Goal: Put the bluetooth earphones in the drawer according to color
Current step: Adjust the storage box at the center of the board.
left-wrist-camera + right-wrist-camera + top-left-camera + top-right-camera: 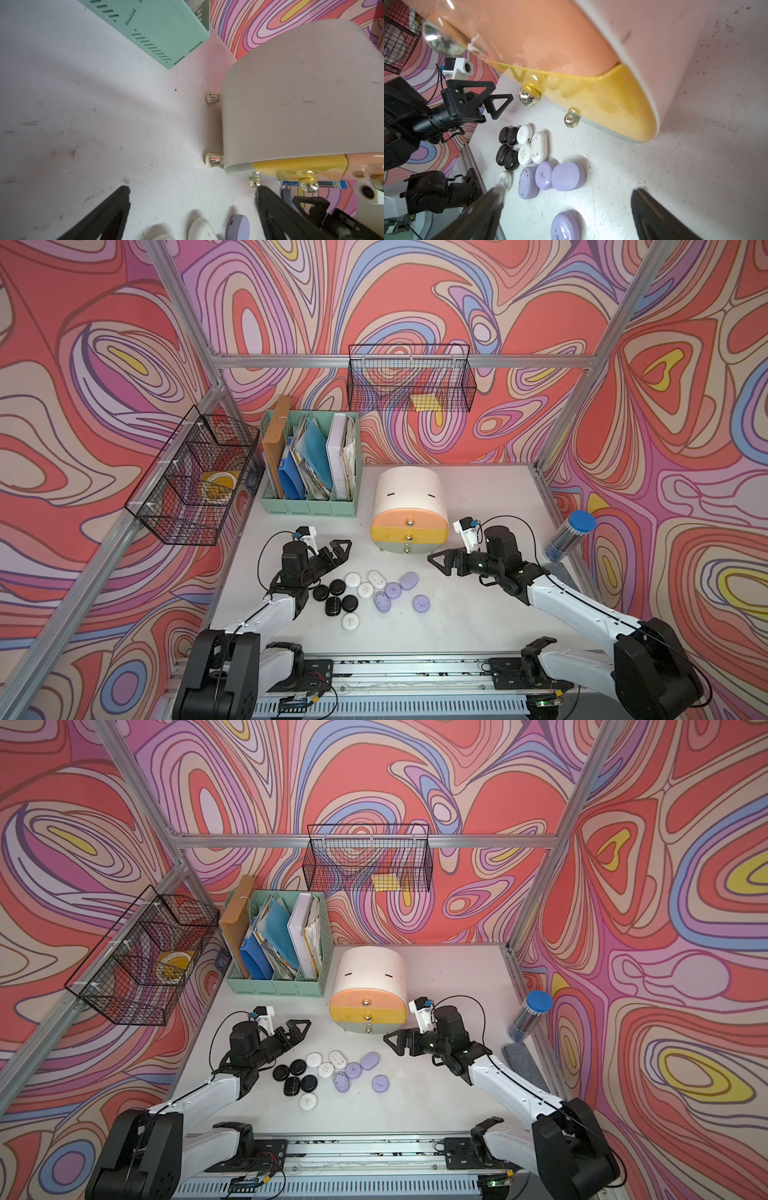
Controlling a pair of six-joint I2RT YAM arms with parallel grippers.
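I see bare bench [478, 614] open right of the cluster, up to its edge. The bluetooth earphones [365, 589], black, white and lilac pebbles, sit bunched before the drawer [409, 506], its fronts shut. My left hand [343, 549] and right hand [436, 562] gape wide, empty. The left wrist view crops most cases.

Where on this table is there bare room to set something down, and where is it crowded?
Bare: the back right corner of the table, between the drawer chest and the pencil tube; also the near strip between the lone lilac case and the right arm. Crowded: the earphone cases packed before the left gripper.
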